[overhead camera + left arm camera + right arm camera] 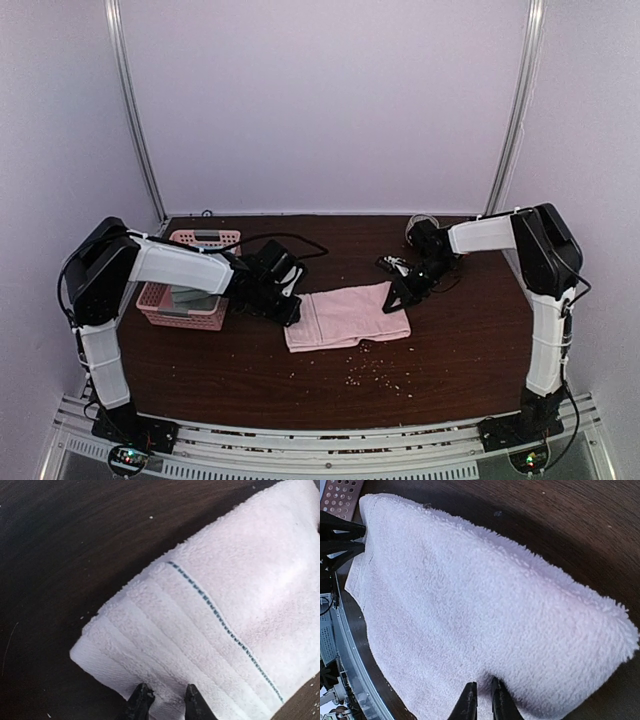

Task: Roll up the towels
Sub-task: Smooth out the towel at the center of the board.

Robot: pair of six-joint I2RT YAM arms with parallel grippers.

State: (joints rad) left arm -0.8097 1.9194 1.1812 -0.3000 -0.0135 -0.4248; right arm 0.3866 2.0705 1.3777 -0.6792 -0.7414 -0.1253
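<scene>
Nearest my bases, pale crumbs [372, 372] are scattered on the dark wooden table [470, 350]. Just beyond them the pink towel [348, 318] lies flat at the middle of the table, spread out and not yet rolled, its long side running left to right. My left gripper [166, 706] is at the towel's left end, where the ribbed hem and a thin teal line of stitching [225, 630] run. Its fingertips [141, 702] are still partly open with the hem's edge between them, so I am not yet grasping the cloth there. My right gripper [484, 702] is at the opposite, fluffy end (the side with no stitching showing). Its fingers stand narrow with the towel's edge at their tips, but I cannot tell whether they have the cloth or merely rest against it. Farther back on the left, just beside my left forearm, sits a pink basket [185, 320] with perforated walls, apart from the towel. Behind my right gripper lies some black clutter [392, 264], too small to make out.
</scene>
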